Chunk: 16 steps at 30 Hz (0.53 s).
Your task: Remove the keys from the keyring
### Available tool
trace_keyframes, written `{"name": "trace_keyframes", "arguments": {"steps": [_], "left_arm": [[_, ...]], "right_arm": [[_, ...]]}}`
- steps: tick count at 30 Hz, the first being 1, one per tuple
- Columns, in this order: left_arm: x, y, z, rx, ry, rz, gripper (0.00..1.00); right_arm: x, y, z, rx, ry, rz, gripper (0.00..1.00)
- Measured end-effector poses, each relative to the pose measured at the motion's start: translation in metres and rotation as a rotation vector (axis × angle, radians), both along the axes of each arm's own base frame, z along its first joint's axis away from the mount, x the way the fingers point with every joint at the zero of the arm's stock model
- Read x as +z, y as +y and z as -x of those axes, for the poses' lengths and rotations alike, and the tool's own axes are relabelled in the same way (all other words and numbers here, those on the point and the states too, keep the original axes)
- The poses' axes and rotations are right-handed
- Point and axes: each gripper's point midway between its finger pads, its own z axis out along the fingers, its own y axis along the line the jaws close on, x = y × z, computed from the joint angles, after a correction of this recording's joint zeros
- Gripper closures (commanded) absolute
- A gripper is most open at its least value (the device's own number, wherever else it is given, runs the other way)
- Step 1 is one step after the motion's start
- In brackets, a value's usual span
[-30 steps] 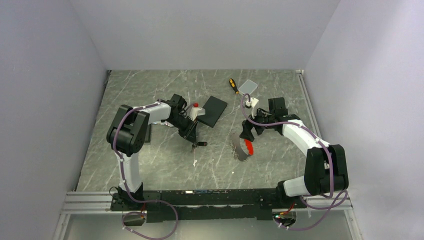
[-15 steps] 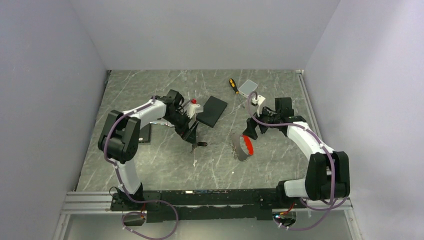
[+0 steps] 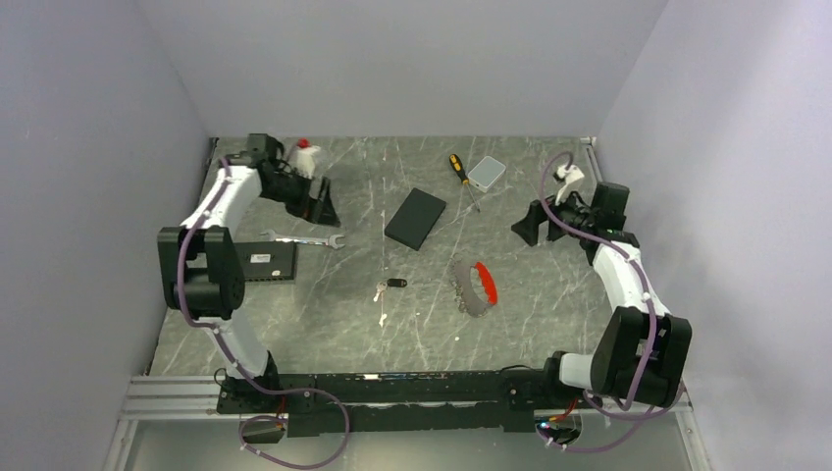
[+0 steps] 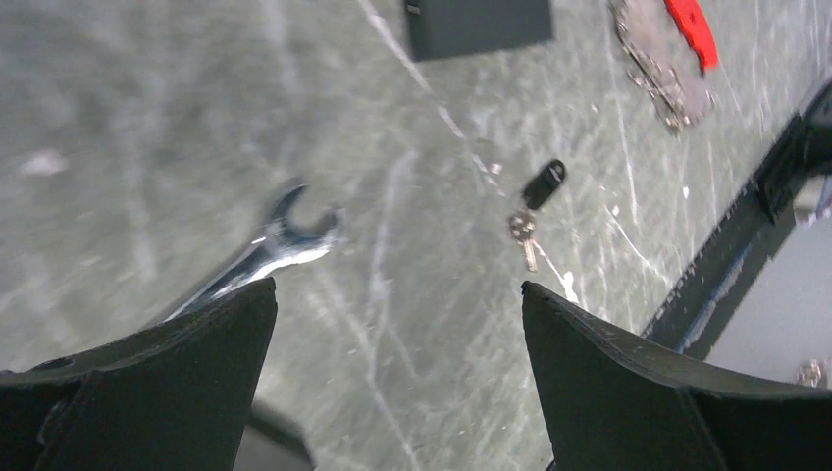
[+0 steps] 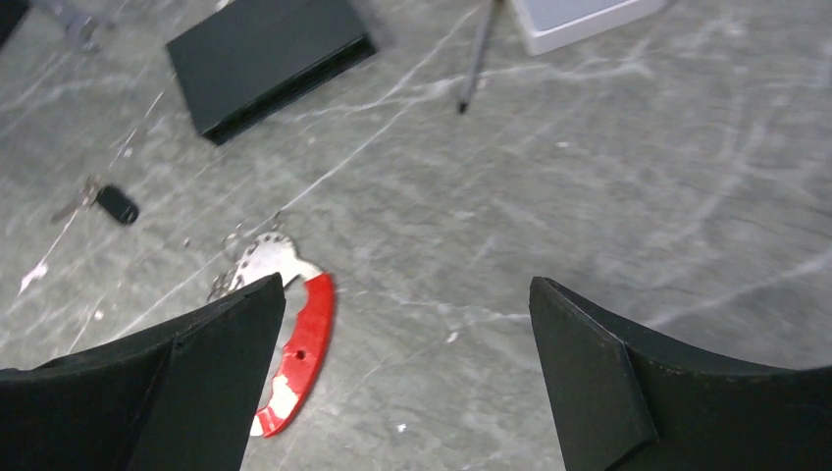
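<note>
Pulled back toward the far corners since the earlier view, the left gripper [image 3: 319, 203] and right gripper [image 3: 526, 224] both hang spread wide and empty, likely because the job looks finished. Between them lies the keyring [image 3: 476, 287], with the keys [image 3: 387, 287] lying free, near its left side.

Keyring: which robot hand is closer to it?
Left. The right gripper hangs well past the keyring, toward the far right. The left gripper is nearer, at the far left, above the wrench.
</note>
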Motion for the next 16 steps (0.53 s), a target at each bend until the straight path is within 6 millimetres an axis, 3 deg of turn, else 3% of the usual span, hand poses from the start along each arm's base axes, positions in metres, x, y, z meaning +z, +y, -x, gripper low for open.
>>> {"name": "trace_keyframes", "arguments": {"steps": [4, 8, 11, 16], "left_arm": [[0.016, 0.049, -0.027, 0.149, -0.044, 0.014, 0.01], [0.017, 0.087, -0.036, 0.257, -0.043, 0.023, 0.01], [0.005, 0.096, -0.039, 0.287, -0.030, 0.009, 0.01], [-0.032, 0.099, -0.031, 0.304, 0.046, -0.018, 0.01]], "right_arm": [[0.011, -0.034, -0.020, -0.131, -0.022, -0.048, 0.00], [0.002, -0.067, -0.035, -0.238, -0.022, -0.070, 0.00], [-0.013, -0.077, -0.039, -0.275, 0.005, -0.073, 0.00], [-0.036, -0.077, -0.035, -0.288, 0.061, -0.085, 0.00]]}}
